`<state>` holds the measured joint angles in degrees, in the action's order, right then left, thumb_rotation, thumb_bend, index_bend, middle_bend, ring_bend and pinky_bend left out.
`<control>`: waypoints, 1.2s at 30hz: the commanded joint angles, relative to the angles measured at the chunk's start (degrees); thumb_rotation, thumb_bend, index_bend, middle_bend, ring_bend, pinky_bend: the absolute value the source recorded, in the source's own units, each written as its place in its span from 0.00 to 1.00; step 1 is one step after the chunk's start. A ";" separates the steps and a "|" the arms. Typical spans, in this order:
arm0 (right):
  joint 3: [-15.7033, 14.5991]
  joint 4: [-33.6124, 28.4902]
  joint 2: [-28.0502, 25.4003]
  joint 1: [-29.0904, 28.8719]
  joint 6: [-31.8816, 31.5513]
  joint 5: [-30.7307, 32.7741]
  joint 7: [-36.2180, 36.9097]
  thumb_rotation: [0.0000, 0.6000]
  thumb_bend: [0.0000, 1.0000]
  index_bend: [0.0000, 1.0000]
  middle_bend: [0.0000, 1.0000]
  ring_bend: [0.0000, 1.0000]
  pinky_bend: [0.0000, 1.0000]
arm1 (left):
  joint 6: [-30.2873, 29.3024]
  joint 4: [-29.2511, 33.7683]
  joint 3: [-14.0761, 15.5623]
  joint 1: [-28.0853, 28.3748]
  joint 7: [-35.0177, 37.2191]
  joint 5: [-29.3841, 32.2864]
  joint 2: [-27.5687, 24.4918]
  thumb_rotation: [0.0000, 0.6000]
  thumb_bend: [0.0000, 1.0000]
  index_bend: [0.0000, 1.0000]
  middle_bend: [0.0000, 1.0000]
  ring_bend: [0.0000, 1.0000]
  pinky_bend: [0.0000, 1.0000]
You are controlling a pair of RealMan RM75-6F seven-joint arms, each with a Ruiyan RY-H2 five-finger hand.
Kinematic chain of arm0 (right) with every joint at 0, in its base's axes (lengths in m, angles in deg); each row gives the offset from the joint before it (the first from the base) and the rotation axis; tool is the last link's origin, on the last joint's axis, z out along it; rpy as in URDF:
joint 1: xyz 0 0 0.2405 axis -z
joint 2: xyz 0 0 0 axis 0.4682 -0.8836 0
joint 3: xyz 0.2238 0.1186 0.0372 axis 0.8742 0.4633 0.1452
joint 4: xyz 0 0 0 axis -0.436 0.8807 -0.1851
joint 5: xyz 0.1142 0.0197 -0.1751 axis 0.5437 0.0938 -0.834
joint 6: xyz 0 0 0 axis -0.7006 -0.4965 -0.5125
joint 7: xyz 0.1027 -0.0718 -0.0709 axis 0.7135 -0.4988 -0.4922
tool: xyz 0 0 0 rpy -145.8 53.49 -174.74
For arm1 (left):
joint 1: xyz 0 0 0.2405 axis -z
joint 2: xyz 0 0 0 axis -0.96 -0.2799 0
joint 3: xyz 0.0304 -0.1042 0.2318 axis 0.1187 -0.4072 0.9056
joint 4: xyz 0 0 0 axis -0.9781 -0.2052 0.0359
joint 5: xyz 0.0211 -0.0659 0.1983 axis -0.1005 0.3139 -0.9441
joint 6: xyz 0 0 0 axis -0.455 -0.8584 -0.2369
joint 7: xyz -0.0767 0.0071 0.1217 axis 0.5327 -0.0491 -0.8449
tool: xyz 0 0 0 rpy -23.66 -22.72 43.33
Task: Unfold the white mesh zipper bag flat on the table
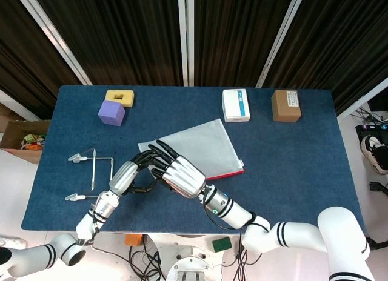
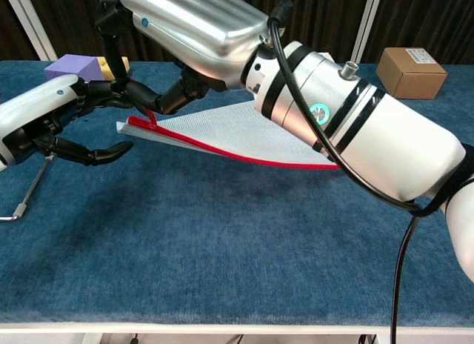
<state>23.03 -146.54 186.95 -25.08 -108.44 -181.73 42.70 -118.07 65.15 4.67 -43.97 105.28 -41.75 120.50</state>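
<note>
Right hand pinching red-edged white mesh bag (image 1: 203, 145), left hand open beside it, blue felt table (image 1: 291, 172)

Right hand (image 1: 182, 175): brushed silver back plate, black fingers. Wrist behind it white w/ black bands, small teal ring light, silver stud, black cable alongside. Left hand (image 1: 138, 172): black fingers, silver-grey forearm shell, white arm w/ black bands.

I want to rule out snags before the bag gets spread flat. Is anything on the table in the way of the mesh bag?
Nothing visible is. The mesh bag has mostly bare table around it; the white box sits right at its back right corner, the purple block apart from it. Both robot hands are already at its near corner.
</note>
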 commanded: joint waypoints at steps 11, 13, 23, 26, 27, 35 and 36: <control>0.53 0.50 0.61 -0.42 -0.19 0.23 0.36 1.00 0.48 0.67 0.28 0.00 0.00 | -1.05 0.89 -0.64 0.44 -1.43 -0.44 1.01 1.00 0.36 0.43 0.18 0.08 0.14; 0.53 0.60 0.68 -0.49 -0.15 0.25 0.45 1.00 0.48 0.67 0.28 0.00 0.00 | -0.63 1.21 -0.74 0.69 -2.02 -0.30 1.16 1.00 0.36 0.43 0.18 0.08 0.14; 0.50 1.21 0.87 -0.69 -0.15 0.32 1.02 1.00 0.48 0.67 0.28 0.00 0.00 | 0.49 0.88 -1.12 1.34 -2.68 0.40 2.21 1.00 0.40 0.48 0.19 0.08 0.14; 0.49 1.23 0.87 -0.72 -0.14 0.37 1.02 1.00 0.48 0.67 0.28 0.00 0.00 | 0.68 0.72 -1.24 1.45 -2.72 0.63 2.47 1.00 0.40 0.49 0.19 0.08 0.14; 0.48 1.24 0.87 -0.73 -0.12 0.39 1.02 1.00 0.48 0.67 0.28 0.00 0.00 | 0.79 0.62 -1.25 1.49 -2.74 0.73 2.55 1.00 0.40 0.49 0.19 0.08 0.14; 0.31 1.37 0.83 -0.65 -0.19 0.47 1.08 1.00 0.48 0.67 0.28 0.00 0.00 | 0.80 -0.04 -1.57 1.51 -1.71 1.33 3.24 1.00 0.42 0.55 0.21 0.09 0.14; 0.22 1.42 0.79 -0.57 -0.28 0.46 1.10 1.00 0.48 0.67 0.28 0.00 0.00 | 0.50 0.00 -1.73 1.40 -0.63 1.47 3.41 1.00 0.43 0.57 0.23 0.09 0.14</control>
<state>23.26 -145.13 187.75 -25.65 -108.72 -181.27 43.79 -117.24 65.15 3.14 -42.45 103.62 -40.46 123.69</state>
